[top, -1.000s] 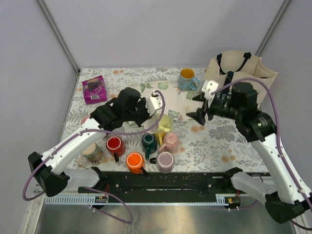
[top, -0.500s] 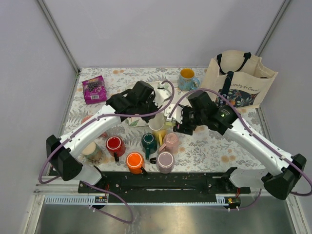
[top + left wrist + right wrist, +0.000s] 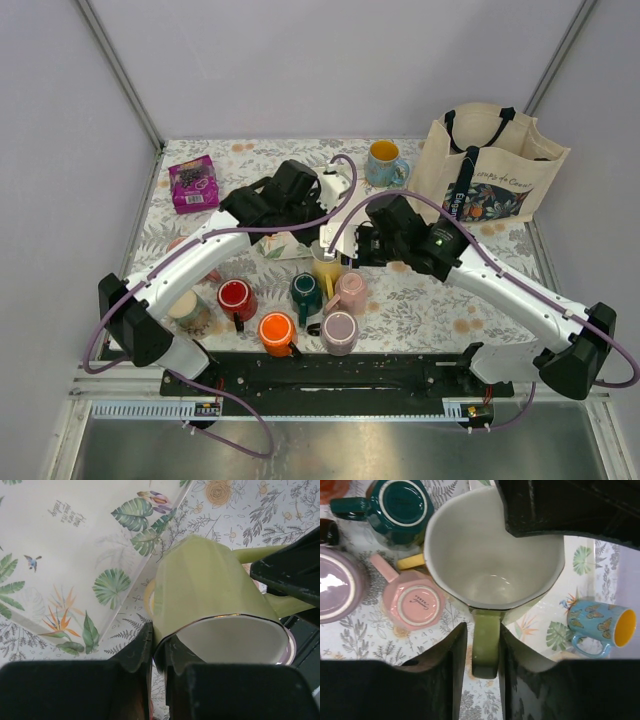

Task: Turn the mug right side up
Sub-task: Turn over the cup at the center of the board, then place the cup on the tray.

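I'm not on the mug [image 3: 415,605] yet. It sits base-up on the bench [image 3: 370,645], its stamped foot facing the right wrist camera. It is below a green mug [image 3: 490,555] that both hands are busy with. My left hand [image 3: 159,649] is clenched on the green mug's rim, one finger inside and one outside. My right hand [image 3: 484,640] straddles that mug's handle, with a finger close on either side. The left has bitten; the right is still closing and only brackets the handle.

I read this as a clearing or handover step: the green mug is held above the mug and needs to be dealt with first. Next I need one hand free, then a grasp on the mug's sides or handle. The teal mug [image 3: 402,505] and mauve mug [image 3: 335,587] sit near, so there is little room. The move calls for a lift clear of the neighbours, a half turn, and a set-down on its foot in an open patch.
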